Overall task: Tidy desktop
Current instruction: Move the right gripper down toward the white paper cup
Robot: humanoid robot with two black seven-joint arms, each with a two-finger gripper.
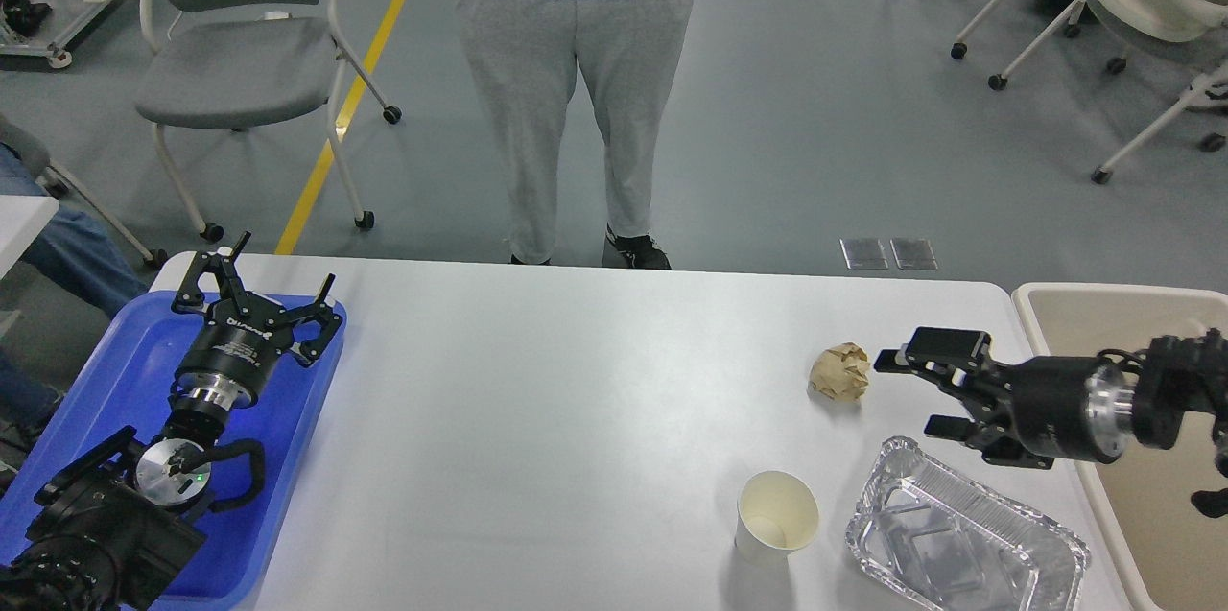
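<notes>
On worktop (576, 419), white, smooth, round-cornered: crumpled paper ball (840, 372), paper cup (777, 515), foil tray (964, 544). My right gripper (916, 392) spread beside ball; left gripper (259, 290) spread.

The white desktop (537, 419) carries a blue tray (288, 458) overhanging its left edge, a crumpled brown paper ball (839, 372) toward the right edge, and a paper cup (776, 515) beside a foil container (964, 542) near the front right corner.
</notes>
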